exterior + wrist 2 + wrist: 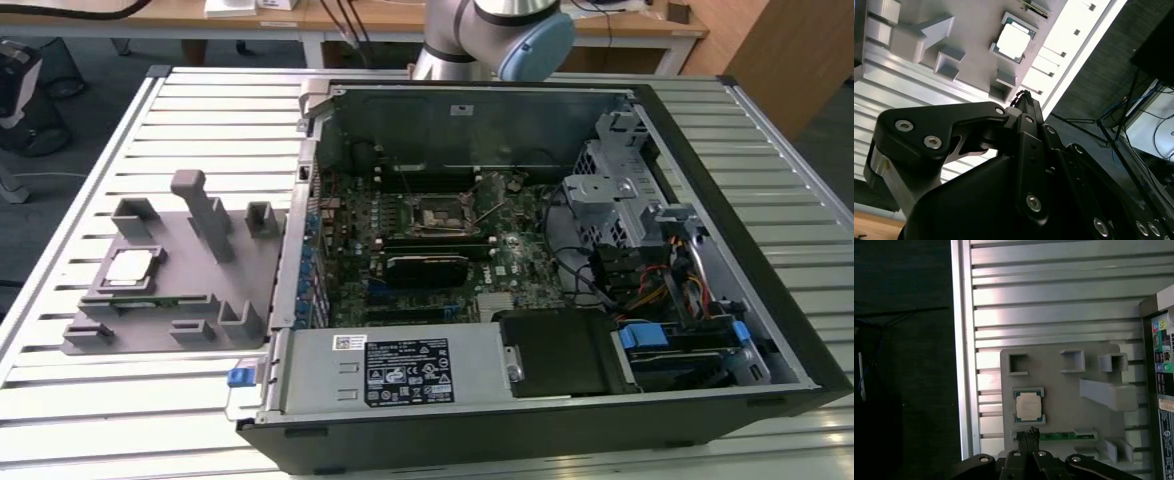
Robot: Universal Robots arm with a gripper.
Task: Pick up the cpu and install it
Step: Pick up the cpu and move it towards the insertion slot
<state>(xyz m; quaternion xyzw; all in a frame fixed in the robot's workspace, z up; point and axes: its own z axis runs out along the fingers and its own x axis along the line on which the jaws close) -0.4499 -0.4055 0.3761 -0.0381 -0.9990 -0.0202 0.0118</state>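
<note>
1. The chip (1029, 406) lies flat in a square pocket of the grey tray (1064, 390), on the slatted table, to the exterior view's left of the open computer case (534, 425).
2. It looks light, stiff and thin. The metal top is probably slick and the underside delicate, so I'd pinch it by two opposite edges.
3. The gripper (1030, 432) points at the tray, fingers together, holding nothing.
4. The tray also holds a green strip (1054, 436) in the slot beside the chip. The case's socket (434, 216) looks empty.
</note>
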